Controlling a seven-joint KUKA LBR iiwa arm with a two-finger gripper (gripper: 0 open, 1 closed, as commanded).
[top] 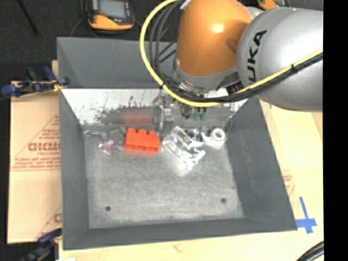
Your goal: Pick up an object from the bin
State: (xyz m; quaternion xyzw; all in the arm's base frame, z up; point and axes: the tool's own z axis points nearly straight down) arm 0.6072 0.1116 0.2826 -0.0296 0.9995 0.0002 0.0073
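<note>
The gripper (176, 113) hangs low at the far end of the bin (163, 200), tucked under the arm's orange cover (209, 31), and from this angle I cannot tell whether it is open or closed, nor whether it has anything in it. Nearest to it are an orange brick (143, 140), just ahead of it and to the view's left, and a clear plastic piece (185, 148), just ahead of it and touching or nearly touching the brick. A white ring (218, 136) sits a little off to its other side, and a pale purple scrap (109, 146) lies beyond the brick. The brick looks the easier pick: probably light, stiff and square-sided, so its two long flat faces should give a firm hold. The clear piece looks glossy and uneven, likely slippery, and may flex or skid away. The back wall (109, 64) slopes up close behind the gripper, leaving little room there. Ahead of it, the bin floor is bare and wide, and straight up seems the safest way out.
</note>
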